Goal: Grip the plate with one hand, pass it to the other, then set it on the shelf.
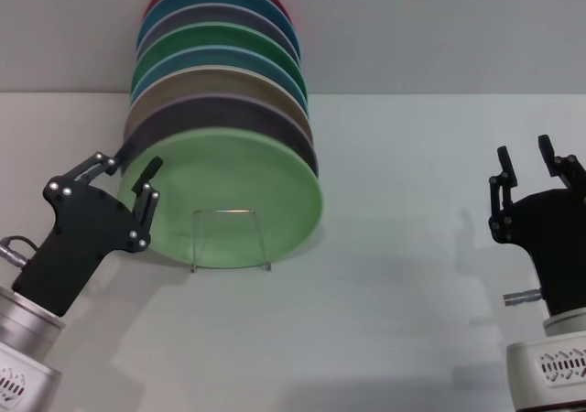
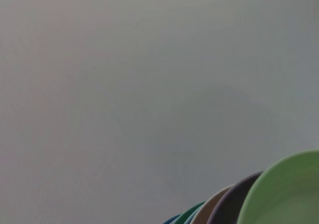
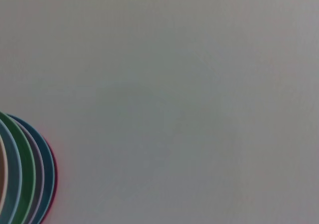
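The pale mint green plate stands upright at the front of a row of plates in the wire shelf, with one wire loop in front of it. My left gripper is only slightly open at the plate's left rim, one finger on each side of the edge; I cannot tell if it touches. The plate's rim also shows in the left wrist view. My right gripper is open and empty, far to the right of the plate.
Behind the mint plate stand several more plates in lilac, tan, teal, darker green, blue and red, also seen in the right wrist view. The white table stretches between the shelf and the right arm.
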